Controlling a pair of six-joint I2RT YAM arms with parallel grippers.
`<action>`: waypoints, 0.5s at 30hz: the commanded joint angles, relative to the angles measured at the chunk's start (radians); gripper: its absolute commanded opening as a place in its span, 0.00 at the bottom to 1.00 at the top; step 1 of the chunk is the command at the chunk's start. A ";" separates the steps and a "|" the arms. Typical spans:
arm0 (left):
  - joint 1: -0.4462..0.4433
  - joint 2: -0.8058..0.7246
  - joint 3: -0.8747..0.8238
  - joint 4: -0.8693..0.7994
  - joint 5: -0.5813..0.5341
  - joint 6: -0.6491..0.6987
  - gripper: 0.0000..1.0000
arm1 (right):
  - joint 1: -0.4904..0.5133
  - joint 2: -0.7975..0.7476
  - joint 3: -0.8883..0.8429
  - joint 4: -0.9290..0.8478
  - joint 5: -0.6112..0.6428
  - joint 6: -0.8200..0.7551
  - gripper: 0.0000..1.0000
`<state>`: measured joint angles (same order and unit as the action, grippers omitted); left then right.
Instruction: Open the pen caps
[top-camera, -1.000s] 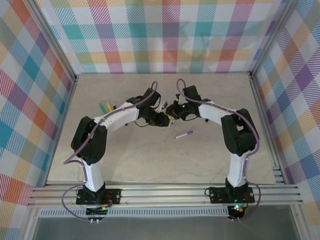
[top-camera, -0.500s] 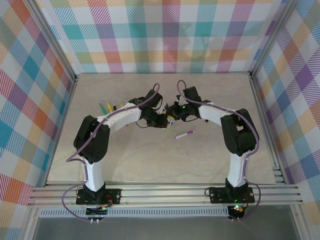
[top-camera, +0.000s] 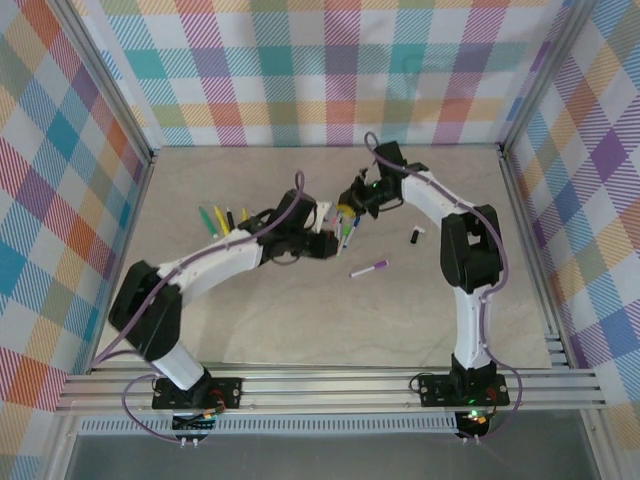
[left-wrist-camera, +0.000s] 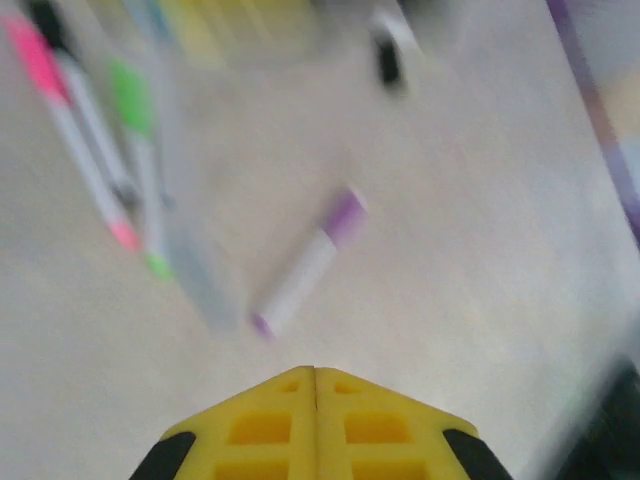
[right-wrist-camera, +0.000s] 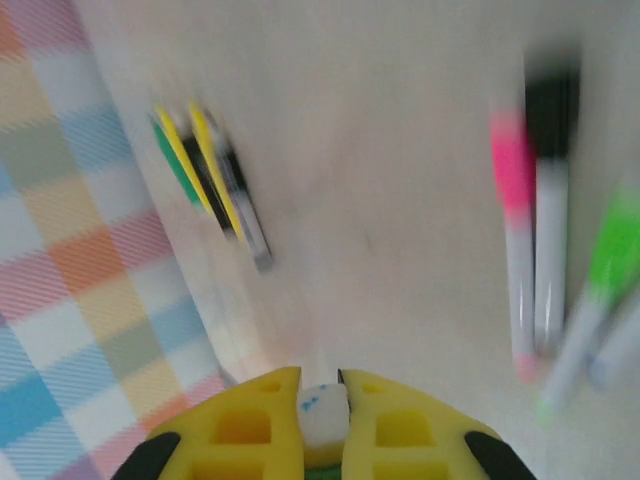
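**Pen caps.** The purple cap (left-wrist-camera: 345, 215) sits on its white-barrelled pen (top-camera: 368, 268), which lies alone on the table (top-camera: 250, 320), toward the near side of the central pen cluster (top-camera: 345, 228). A short black stub (top-camera: 415, 236) lies by itself to the right of that cluster, apart from any barrel. In the right wrist view, the pink cap (right-wrist-camera: 512, 160), black cap (right-wrist-camera: 552, 110) and green cap (right-wrist-camera: 615, 245) are seated on their barrels, which lie side by side. The view is blurred.

**Other pens.** A second group (top-camera: 220, 217) of green, yellow and dark pens lies well apart on the left side of the table. The right wrist view also shows it (right-wrist-camera: 205, 180).

**Left end effector** (left-wrist-camera: 315, 385). The yellow fingers are together, with only a thin seam between them and nothing visible in the grip. It hangs above the table, with the purple-capped pen just ahead of it. In the top view it is just left of the central cluster (top-camera: 322, 243).

**Right end effector** (right-wrist-camera: 322, 385). The fingers are clamped on a small white piece (right-wrist-camera: 323, 412) bearing a bluish mark. Whether this is a barrel or a cap cannot be determined. In the top view this end effector is at the far edge of the central cluster (top-camera: 350, 205).
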<state>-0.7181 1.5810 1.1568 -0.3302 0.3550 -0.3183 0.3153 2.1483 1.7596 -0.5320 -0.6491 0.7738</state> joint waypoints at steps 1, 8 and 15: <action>-0.126 -0.084 -0.075 -0.198 0.205 -0.014 0.00 | -0.118 0.053 0.094 0.124 0.122 0.012 0.00; -0.086 -0.128 -0.035 -0.301 0.031 -0.017 0.00 | -0.108 -0.016 -0.023 0.206 0.112 0.031 0.00; 0.031 -0.146 -0.002 -0.177 -0.081 -0.037 0.37 | -0.083 -0.203 -0.279 0.292 0.083 0.036 0.00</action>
<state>-0.7021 1.4635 1.1160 -0.5655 0.3283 -0.3481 0.2150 2.0502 1.5341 -0.3023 -0.5396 0.8051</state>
